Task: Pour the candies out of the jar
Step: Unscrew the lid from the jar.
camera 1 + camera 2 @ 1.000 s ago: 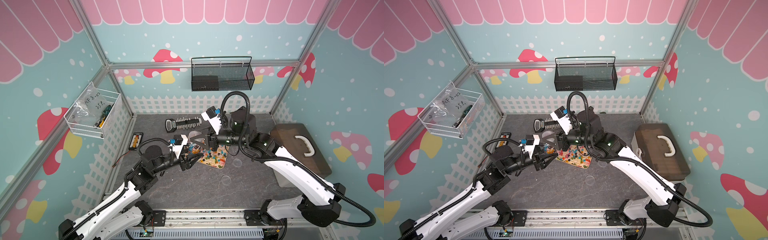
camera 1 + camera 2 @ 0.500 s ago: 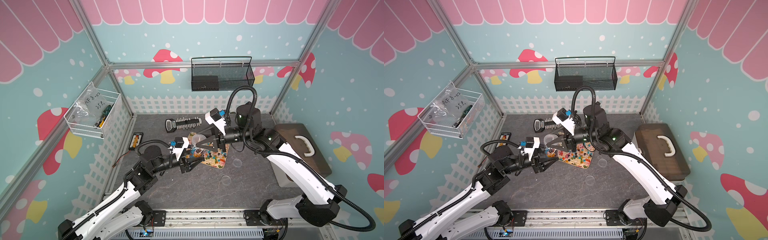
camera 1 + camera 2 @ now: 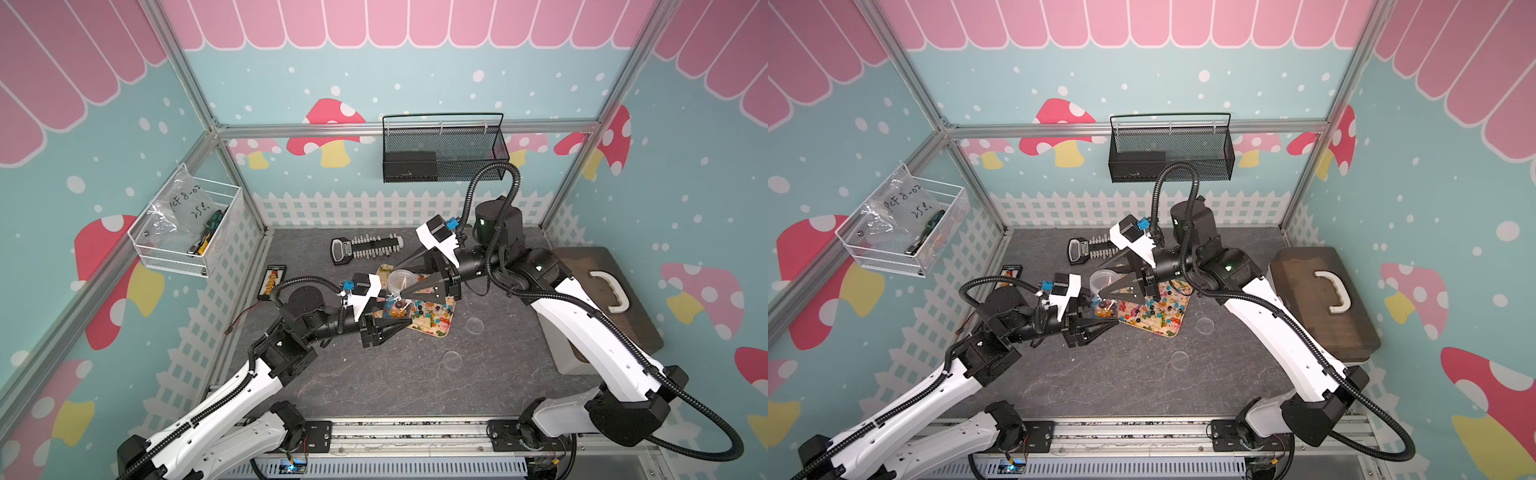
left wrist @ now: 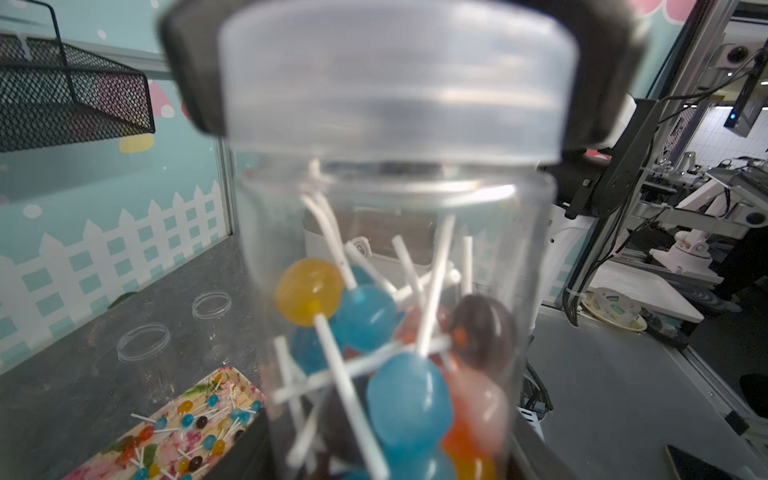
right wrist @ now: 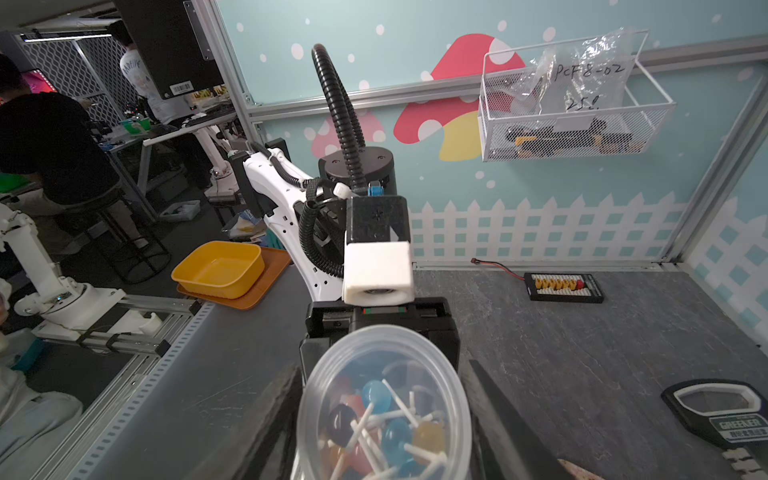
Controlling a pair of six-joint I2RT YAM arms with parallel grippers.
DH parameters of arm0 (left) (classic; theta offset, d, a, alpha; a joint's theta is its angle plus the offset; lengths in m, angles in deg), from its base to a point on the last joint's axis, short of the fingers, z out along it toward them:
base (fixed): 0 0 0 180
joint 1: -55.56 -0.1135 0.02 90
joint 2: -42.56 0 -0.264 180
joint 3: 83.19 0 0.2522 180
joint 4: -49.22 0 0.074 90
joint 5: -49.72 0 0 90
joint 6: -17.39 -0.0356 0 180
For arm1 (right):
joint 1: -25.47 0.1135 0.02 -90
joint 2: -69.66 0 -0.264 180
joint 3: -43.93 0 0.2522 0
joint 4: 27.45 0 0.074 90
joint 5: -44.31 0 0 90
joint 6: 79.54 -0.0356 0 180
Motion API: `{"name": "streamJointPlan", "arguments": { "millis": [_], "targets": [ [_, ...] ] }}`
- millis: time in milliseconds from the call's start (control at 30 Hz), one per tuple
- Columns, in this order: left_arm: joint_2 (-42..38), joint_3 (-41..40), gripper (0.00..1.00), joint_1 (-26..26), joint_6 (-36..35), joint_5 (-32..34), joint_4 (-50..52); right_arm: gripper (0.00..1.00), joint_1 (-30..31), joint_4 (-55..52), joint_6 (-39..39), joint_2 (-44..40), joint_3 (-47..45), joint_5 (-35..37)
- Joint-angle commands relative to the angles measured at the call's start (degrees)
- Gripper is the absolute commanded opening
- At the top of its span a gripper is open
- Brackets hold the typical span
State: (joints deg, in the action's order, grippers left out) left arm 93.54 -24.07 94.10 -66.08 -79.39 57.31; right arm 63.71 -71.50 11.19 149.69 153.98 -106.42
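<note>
Candies point(image 4: 374, 353), blue, orange and dark heads on white sticks, fill the lower part of a clear jar point(image 4: 498, 232) that stands upright at the middle of both top views. From the lower left of the frame the left arm climbs, bends at its elbow and runs level toward the right. The left gripper point(image 3: 392, 322) is clamped on the jar's lower body. Above that grip sits the translucent lid point(image 4: 395, 83). The right arm rises from the lower right and slants up and to the left, its wrist level and pointing left. The right gripper point(image 3: 399, 279) has one finger on each side of the lid; whether they press it or stand just off it I cannot tell. Just right of the jar lies a flowered tray point(image 3: 436, 328) strewn with more candies. Farther up the frame lies a black comb-like tool point(image 3: 365, 249), and a black mesh basket point(image 3: 444, 153) hangs on the back wall.
</note>
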Motion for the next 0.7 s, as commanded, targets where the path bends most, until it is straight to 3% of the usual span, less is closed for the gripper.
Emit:
{"name": "streamJointPlan", "arguments": {
  "millis": [0,133,333,500,667],
  "targets": [
    [-0.5,0.0,0.59,-0.2,0.8,2.1,0.4,0.77,-0.3,3.2,0.6,-3.5,0.1,2.3],
    [-1.9,-1.0,0.60,-0.2,0.2,6.2,-0.1,0.83,-0.3,9.1,-9.0,-7.5,-4.1,9.3],
    [-3.1,-2.7,0.60,-0.2,-0.1,11.0,-1.0,0.81,1.1,10.7,-23.0,-10.4,-7.7,24.4],
    [-2.9,-3.2,0.60,-0.2,-0.2,11.8,-1.2,0.79,4.7,4.1,-23.7,-9.1,-5.9,32.3],
    [-2.3,-3.0,0.60,-0.2,-0.5,11.7,-0.7,0.79,6.9,2.5,-24.6,-7.5,-5.5,34.1]
  ]
}}
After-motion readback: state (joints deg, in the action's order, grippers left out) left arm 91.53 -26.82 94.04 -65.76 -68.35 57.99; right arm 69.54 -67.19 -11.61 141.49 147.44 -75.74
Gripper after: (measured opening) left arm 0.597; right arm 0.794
